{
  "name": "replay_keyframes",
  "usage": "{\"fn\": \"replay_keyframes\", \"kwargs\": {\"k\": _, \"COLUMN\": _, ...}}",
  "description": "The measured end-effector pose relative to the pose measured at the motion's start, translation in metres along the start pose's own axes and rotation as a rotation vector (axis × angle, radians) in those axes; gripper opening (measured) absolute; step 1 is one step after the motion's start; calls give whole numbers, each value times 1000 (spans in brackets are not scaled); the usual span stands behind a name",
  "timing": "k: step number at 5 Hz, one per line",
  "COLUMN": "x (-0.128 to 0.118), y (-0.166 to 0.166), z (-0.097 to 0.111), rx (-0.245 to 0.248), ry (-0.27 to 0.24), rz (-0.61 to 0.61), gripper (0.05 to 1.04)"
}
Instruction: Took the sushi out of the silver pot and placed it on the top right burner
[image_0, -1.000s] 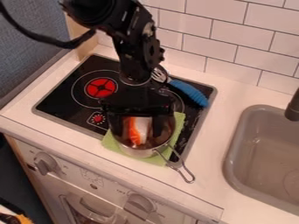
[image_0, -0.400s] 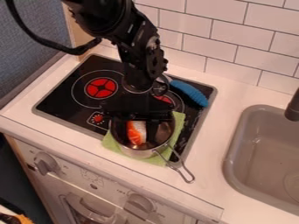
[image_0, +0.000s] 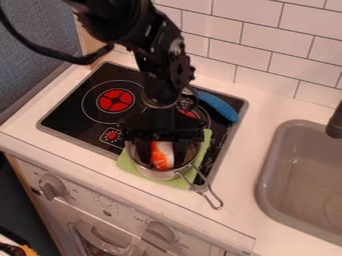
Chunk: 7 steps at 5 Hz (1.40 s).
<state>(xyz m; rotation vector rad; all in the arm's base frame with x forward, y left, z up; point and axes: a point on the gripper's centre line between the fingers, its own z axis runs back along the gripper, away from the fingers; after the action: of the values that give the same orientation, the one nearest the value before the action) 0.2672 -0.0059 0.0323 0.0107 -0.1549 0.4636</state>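
While the sushi (image_0: 162, 153) is being gripped inside the silver pot (image_0: 157, 175) by the fingers of the gripper (image_0: 162, 159), reach-in and grasp are being counted done, lift-out and placing on the top right burner (image_0: 189, 114), behind the pot, being left.
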Motion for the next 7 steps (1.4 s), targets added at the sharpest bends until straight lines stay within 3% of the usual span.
{"fn": "replay_keyframes", "kwargs": {"k": 3, "x": 54, "y": -10, "z": 68, "rx": -139, "ry": -122, "rz": 100, "gripper": 631}}
{"fn": "replay_keyframes", "kwargs": {"k": 4, "x": 76, "y": -1, "z": 67, "rx": -154, "ry": -111, "rz": 151, "gripper": 631}}
{"fn": "replay_keyframes", "kwargs": {"k": 5, "x": 89, "y": 3, "z": 53, "rx": -135, "ry": -100, "rz": 140, "gripper": 631}}
{"fn": "replay_keyframes", "kwargs": {"k": 7, "x": 107, "y": 6, "z": 9, "rx": -52, "ry": -68, "rz": 122, "gripper": 631}}
